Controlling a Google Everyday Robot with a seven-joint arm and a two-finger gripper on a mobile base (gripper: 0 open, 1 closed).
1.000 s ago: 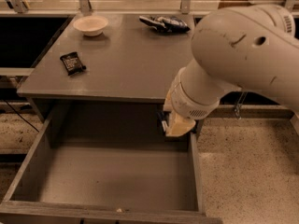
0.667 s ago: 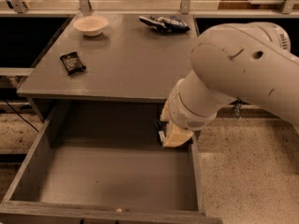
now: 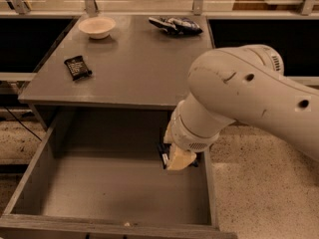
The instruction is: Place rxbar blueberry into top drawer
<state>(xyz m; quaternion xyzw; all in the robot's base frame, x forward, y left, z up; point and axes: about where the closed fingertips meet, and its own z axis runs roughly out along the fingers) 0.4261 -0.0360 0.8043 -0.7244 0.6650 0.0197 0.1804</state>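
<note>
The top drawer point(image 3: 35, 169) is pulled wide open below the grey cabinet top; its grey floor is bare. My gripper point(image 3: 175, 158) hangs from the large cream arm, inside the drawer near its right wall, a little above the floor. It is shut on the rxbar blueberry point(image 3: 162, 156), whose dark blue edge with white lettering sticks out on the left side of the fingers. Most of the bar is hidden by the gripper.
On the cabinet top point(image 3: 134, 68) lie a squarish black packet point(image 3: 77, 67) at the left, a white bowl point(image 3: 97, 27) at the back left and a blue-and-white wrinkly bag point(image 3: 174, 25) at the back. Speckled floor lies to the right of the drawer.
The gripper with the bar has moved lower and slightly left, deeper into the open drawer. Nothing on the cabinet top has moved.
</note>
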